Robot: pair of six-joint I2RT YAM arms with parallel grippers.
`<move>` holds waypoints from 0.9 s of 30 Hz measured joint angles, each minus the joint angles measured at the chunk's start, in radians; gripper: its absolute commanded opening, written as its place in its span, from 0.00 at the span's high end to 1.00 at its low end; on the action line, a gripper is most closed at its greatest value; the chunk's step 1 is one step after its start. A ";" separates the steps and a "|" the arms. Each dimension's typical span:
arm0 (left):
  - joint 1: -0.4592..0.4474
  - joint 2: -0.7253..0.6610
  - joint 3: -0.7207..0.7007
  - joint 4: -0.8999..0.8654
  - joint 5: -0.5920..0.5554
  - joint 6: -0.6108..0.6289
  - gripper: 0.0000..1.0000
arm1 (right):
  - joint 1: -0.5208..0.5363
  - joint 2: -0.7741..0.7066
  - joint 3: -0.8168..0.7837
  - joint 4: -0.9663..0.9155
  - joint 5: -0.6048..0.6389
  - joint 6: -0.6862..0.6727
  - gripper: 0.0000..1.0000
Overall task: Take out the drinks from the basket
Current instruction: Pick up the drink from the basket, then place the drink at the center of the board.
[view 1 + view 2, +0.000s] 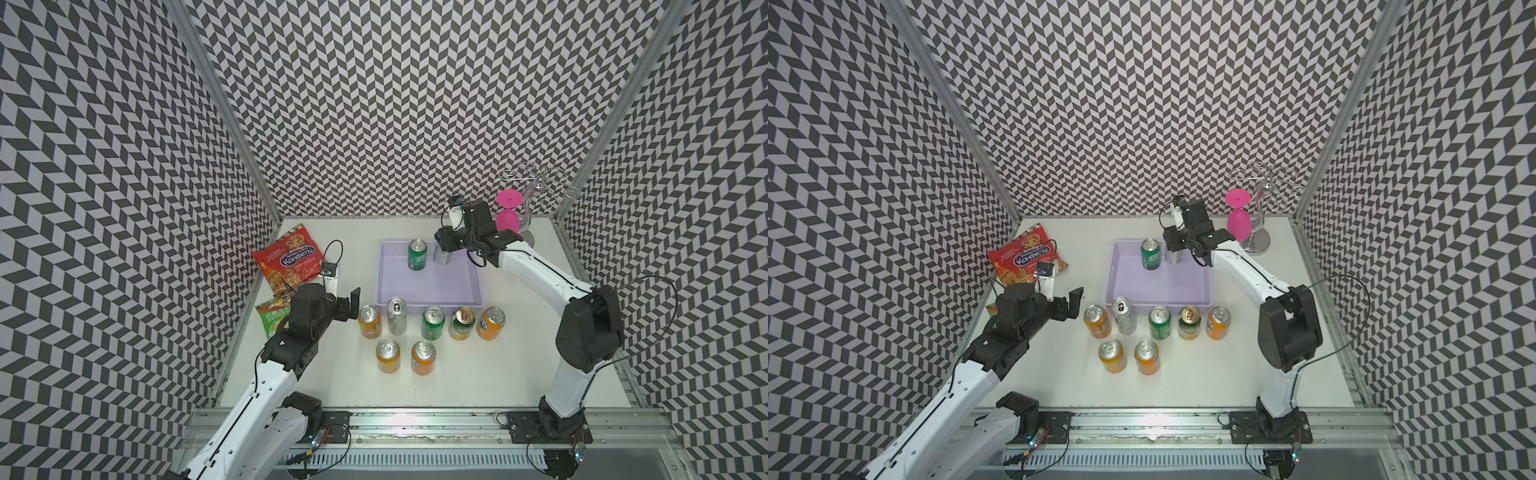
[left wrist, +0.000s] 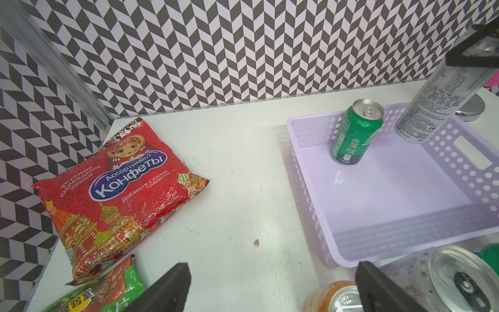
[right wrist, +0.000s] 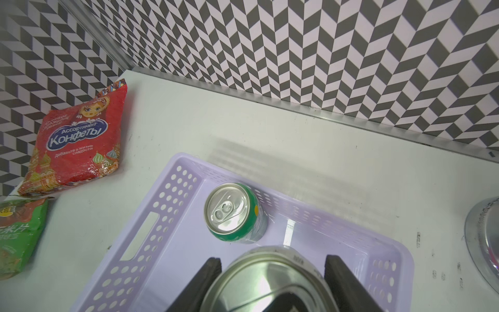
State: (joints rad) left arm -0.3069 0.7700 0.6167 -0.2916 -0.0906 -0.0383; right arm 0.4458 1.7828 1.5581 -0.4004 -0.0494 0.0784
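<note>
silver-white can [image 2: 437, 102]: clenched in the right hand [image 3: 272, 270], tilted, over the basket's far corner on the right arm's side; its base looked clear of the floor, though that was not certain.
basket [image 1: 379, 278]: lavender, on the counter [image 1: 519, 365].
green can [image 1: 417, 254]: upright inside the basket against its far wall, just beside the held can.
seven cans [image 1: 432, 322]: already outside, in two rows in front of the basket's near wall.
left hand [image 1: 349, 307]: released, holding nothing, off the basket's near corner on the left arm's side.
risk, slip: the tilted can could slide out of a grip near its top.
risk, snag: a low exit could catch the rim and drag the basket into the near row.
risk, knock: a sideways swing could topple the green can; a backward swing could hit the pink goblet [image 1: 508, 216] beyond the basket.
writing, red bag [image 2: 121, 189]: "ассортимент конфеты", "добавьте в жизнь сладости".
writing, green can: "汽水".
writing, green bag [image 2: 108, 294]: chinese characters, cut off.
writing, silver-white can: print too fine to read.
</note>
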 measured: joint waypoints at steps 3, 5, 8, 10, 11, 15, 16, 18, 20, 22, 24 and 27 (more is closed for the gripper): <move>0.000 0.000 0.000 0.000 0.000 0.000 0.01 | 0.007 -0.081 -0.045 -0.015 0.003 0.000 0.47; 0.000 0.000 0.000 0.000 0.002 0.000 0.01 | 0.018 -0.141 -0.081 -0.027 0.011 -0.001 0.47; 0.000 -0.001 0.000 0.000 0.003 0.000 0.01 | 0.046 -0.230 -0.136 -0.038 0.023 -0.003 0.47; 0.000 -0.002 0.000 0.000 0.005 0.000 0.01 | 0.076 -0.290 -0.171 -0.049 0.035 -0.003 0.47; 0.000 -0.002 0.000 0.000 0.006 0.000 0.01 | 0.089 -0.315 -0.185 -0.051 0.039 -0.003 0.47; 0.002 -0.003 0.000 0.000 0.007 0.000 0.01 | 0.163 -0.424 -0.237 -0.080 0.066 -0.002 0.47; 0.002 -0.004 0.000 0.000 0.007 0.000 0.01 | 0.180 -0.444 -0.244 -0.092 0.074 0.000 0.47; 0.003 -0.005 0.000 0.001 0.007 0.000 0.01 | 0.217 -0.483 -0.257 -0.111 0.089 0.004 0.47; 0.004 -0.006 0.000 0.001 0.007 0.000 0.01 | 0.253 -0.512 -0.269 -0.129 0.105 0.012 0.47; 0.006 -0.006 0.000 0.001 0.007 0.000 0.01 | 0.294 -0.543 -0.285 -0.153 0.123 0.021 0.47; 0.007 -0.006 0.000 0.001 0.007 0.000 0.01 | 0.333 -0.570 -0.305 -0.173 0.142 0.028 0.47; 0.007 -0.006 0.000 0.001 0.007 0.000 0.01 | 0.391 -0.616 -0.344 -0.204 0.167 0.047 0.48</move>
State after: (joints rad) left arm -0.3000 0.7643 0.6167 -0.2905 -0.0834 -0.0383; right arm 0.8364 1.1667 1.2137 -0.6048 0.1177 0.1249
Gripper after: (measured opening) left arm 0.992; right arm 0.599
